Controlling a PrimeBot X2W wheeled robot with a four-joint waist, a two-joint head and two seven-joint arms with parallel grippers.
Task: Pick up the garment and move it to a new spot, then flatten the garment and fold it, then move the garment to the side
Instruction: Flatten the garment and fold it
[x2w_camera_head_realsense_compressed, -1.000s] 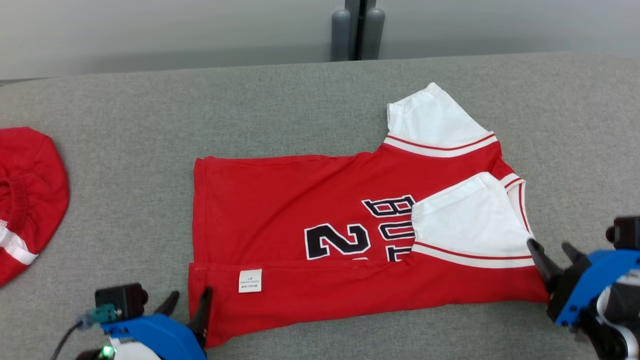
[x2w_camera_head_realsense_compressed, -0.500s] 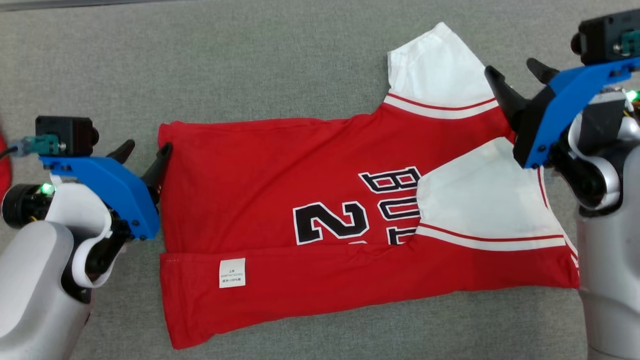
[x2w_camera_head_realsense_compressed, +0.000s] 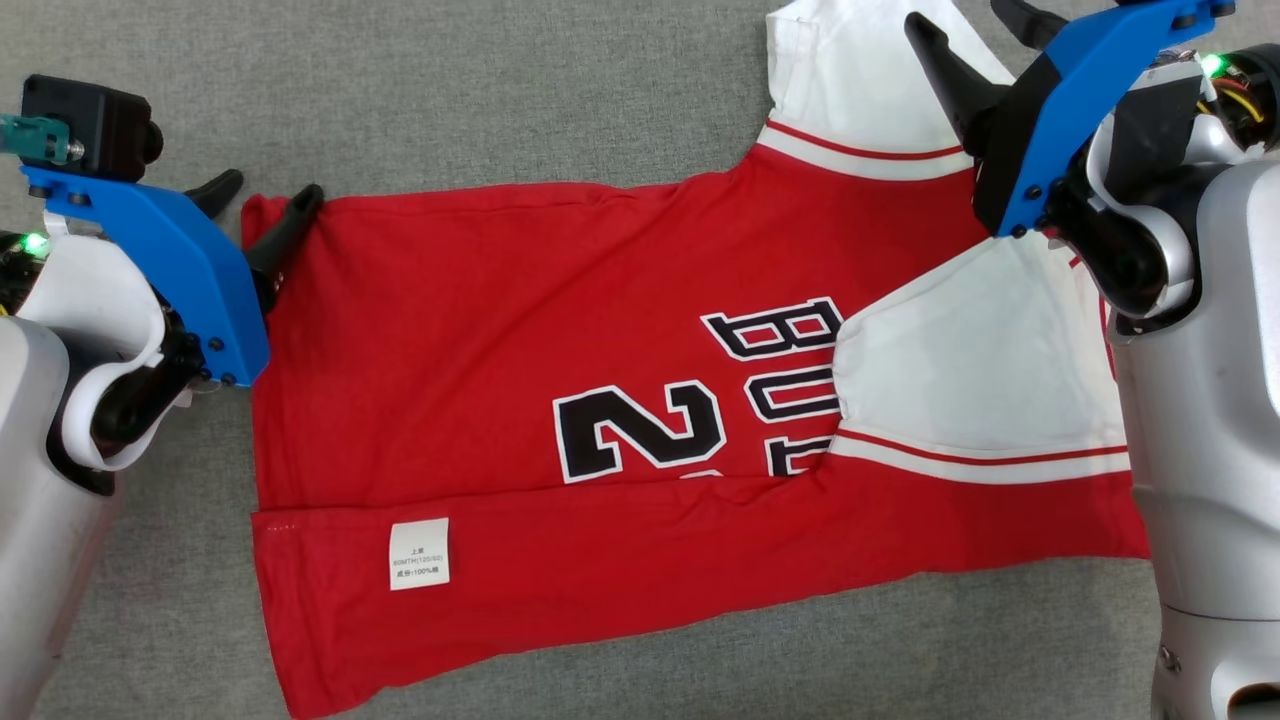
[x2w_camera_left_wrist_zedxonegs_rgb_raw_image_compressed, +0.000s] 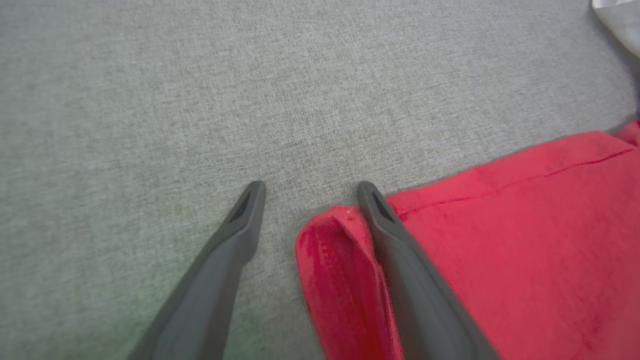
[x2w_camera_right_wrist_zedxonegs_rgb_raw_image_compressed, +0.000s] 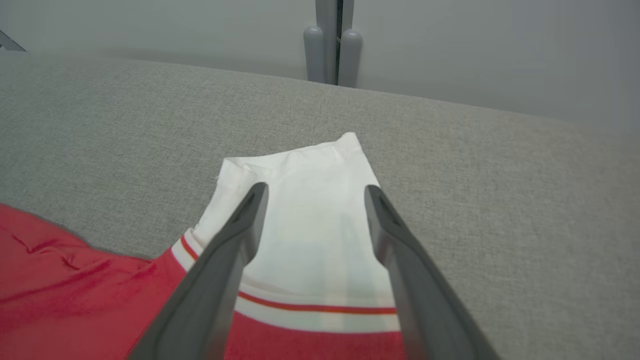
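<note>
The garment (x2w_camera_head_realsense_compressed: 560, 400), a red jersey with white sleeves, lies spread on the grey cloth surface (x2w_camera_head_realsense_compressed: 500, 90), its near long edge already turned over onto the body so that a white label (x2w_camera_head_realsense_compressed: 419, 553) faces up. It looks like thin, light knit: limp, likely to sag and crease wherever it is not supported, and apt to slide over itself at the doubled layers, so it is best pinched at two far points at once, the hem corner (x2w_camera_left_wrist_zedxonegs_rgb_raw_image_compressed: 325, 235) and the far sleeve (x2w_camera_right_wrist_zedxonegs_rgb_raw_image_compressed: 310, 165) or the shoulder beside it, and carried over evenly. The left pincer (x2w_camera_head_realsense_compressed: 270, 187) stands with its jaws spread wide at that far hem corner; in the left wrist view one finger lies over the red cloth while the rolled hem edge sits in the gap, the other finger over bare surface. The right pincer (x2w_camera_head_realsense_compressed: 958, 15), jaws equally wide and holding nothing, straddles the white sleeve; whether its tips touch the cloth I cannot tell
</note>
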